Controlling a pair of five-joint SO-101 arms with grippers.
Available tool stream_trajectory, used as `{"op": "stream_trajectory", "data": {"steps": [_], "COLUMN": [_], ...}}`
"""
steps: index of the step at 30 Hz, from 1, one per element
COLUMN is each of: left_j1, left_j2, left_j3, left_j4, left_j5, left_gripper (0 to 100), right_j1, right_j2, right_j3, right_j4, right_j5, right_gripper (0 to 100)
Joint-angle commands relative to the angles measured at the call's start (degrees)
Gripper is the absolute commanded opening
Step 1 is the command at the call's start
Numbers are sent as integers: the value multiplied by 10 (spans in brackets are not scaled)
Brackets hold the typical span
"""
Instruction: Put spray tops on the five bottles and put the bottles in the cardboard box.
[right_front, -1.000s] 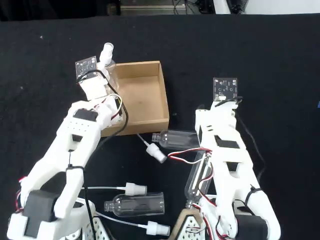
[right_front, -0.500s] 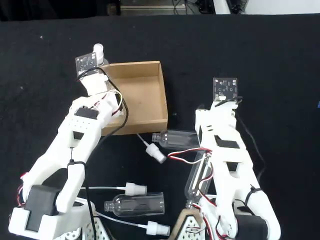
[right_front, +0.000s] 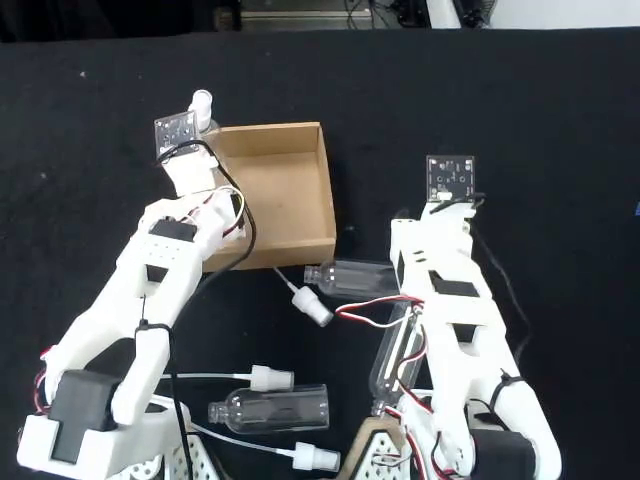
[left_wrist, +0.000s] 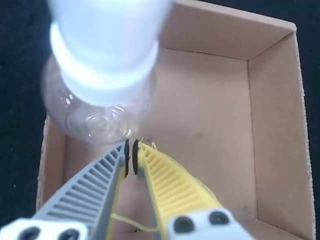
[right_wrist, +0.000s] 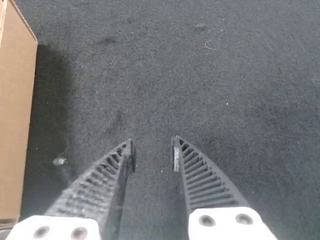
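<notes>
white arms, yellow-and-grey ribbed claw

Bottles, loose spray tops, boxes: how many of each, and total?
Bottles: 4
Loose spray tops: 3
Box: 1
Total: 8

Matt brown cardboard box, glossy clear plastic bottle, rough black cloth table cover

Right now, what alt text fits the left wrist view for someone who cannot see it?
A clear bottle with a white spray top sits at one side wall of the open cardboard box, just beyond the tips of the shut left gripper.
</notes>
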Motion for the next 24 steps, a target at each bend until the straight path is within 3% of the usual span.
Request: {"op": "stream_trajectory", "data": {"steps": [1,8,13,24], "left_j1": [-6,-3,-5,-6], "left_j2": [-35,-126,-124,6], "left_j3": [-4,-13,-11,-73], "left_j4": [-11,79,96,94], "left_j5": [-4,-4,-4,-4], "left_gripper": [29,29,29,29], "right_j1": [6,6,6,6], "right_j2": [0,0,0,0], "right_j3": [-36,-36,-36,-36], "right_j4": [-17,-17,-17,-17], "right_j5": [4,4,4,4], "right_gripper": [100,100,100,100]}}
